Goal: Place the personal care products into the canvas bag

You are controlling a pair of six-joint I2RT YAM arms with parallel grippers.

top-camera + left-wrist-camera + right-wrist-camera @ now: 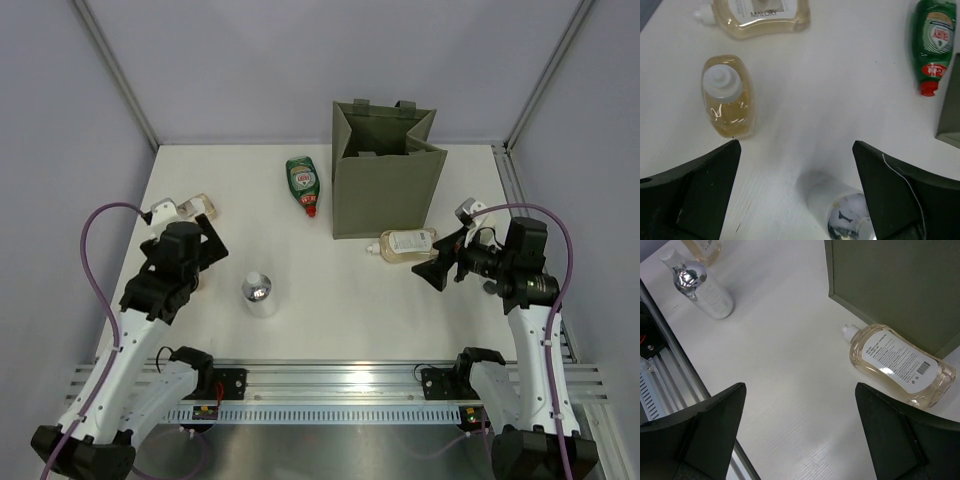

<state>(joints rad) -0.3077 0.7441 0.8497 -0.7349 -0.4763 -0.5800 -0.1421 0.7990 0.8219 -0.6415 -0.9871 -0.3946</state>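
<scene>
The olive canvas bag [385, 170] stands upright and open at the back of the table. A green bottle with a red cap [302, 183] lies left of it. One flat amber bottle [900, 362] lies against the bag's front. A second amber bottle [760, 15] lies at the far left, and a third amber bottle [727, 97] stands upright beside it. A white cylindrical bottle with a shiny silver top [259, 293] stands mid-table. My left gripper [796, 150] hangs open and empty above the table between that bottle and the upright amber one. My right gripper [800, 390] hangs open and empty just short of the amber bottle by the bag.
A metal rail [330, 385] with the arm bases runs along the near edge. Grey walls enclose the white table [330, 310] on three sides. A purple cable [95, 240] loops beside each arm.
</scene>
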